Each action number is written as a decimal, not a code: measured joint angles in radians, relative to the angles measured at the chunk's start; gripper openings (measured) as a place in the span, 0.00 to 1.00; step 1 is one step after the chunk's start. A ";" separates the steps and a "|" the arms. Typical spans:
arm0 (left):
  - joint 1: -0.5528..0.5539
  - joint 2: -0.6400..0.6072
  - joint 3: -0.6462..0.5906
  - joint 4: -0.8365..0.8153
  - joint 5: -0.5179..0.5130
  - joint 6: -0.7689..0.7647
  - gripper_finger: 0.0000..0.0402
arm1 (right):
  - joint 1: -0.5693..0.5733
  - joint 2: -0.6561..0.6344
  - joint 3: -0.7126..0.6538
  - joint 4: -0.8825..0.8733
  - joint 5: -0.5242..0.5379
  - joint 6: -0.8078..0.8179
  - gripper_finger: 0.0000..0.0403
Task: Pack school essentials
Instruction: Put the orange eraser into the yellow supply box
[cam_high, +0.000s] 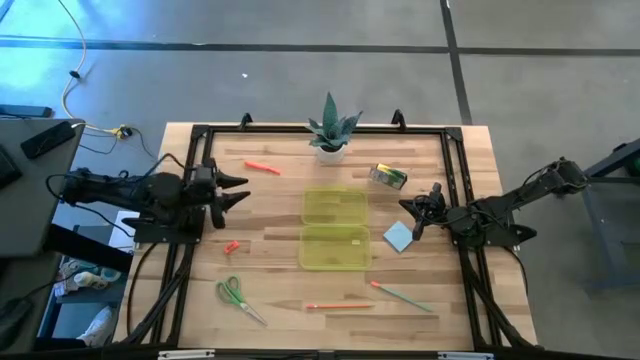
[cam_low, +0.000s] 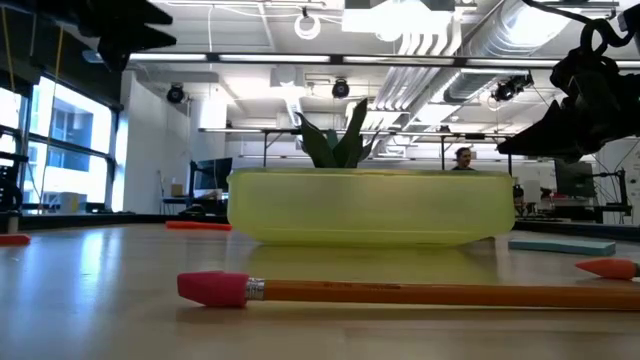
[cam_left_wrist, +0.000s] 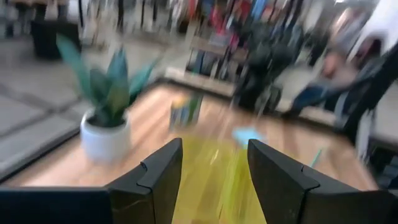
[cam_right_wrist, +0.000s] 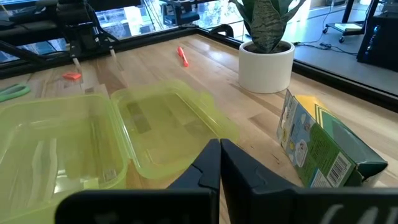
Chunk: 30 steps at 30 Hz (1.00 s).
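Note:
An open yellow-green plastic case (cam_high: 335, 228) lies flat in the table's middle, both halves up; it also shows in the low view (cam_low: 370, 207). Around it lie a green-yellow crayon box (cam_high: 388, 176), a blue note pad (cam_high: 398, 237), green-handled scissors (cam_high: 238, 297), an orange marker (cam_high: 262, 167), a tiny red piece (cam_high: 231, 246), an orange pencil (cam_high: 340, 305) and a green pencil (cam_high: 400, 296). My left gripper (cam_high: 238, 190) is open and empty, left of the case. My right gripper (cam_high: 415, 215) is shut and empty, raised above the table between the crayon box and the note pad.
A spiky green plant in a white pot (cam_high: 330, 135) stands at the far edge, behind the case. A dark metal frame (cam_high: 200, 135) runs along the table's sides. In the low view the orange pencil (cam_low: 400, 292) lies across the front.

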 joint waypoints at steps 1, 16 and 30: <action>0.000 0.032 0.026 -0.049 0.000 -0.025 0.43 | 0.000 0.000 0.000 0.000 0.000 0.000 0.00; 0.000 0.447 0.227 -0.575 0.232 -0.551 0.43 | 0.000 0.000 0.000 0.000 0.000 -0.002 0.00; -0.084 0.721 0.227 -0.701 0.400 -0.764 0.43 | 0.000 0.000 0.000 0.000 0.000 -0.024 0.00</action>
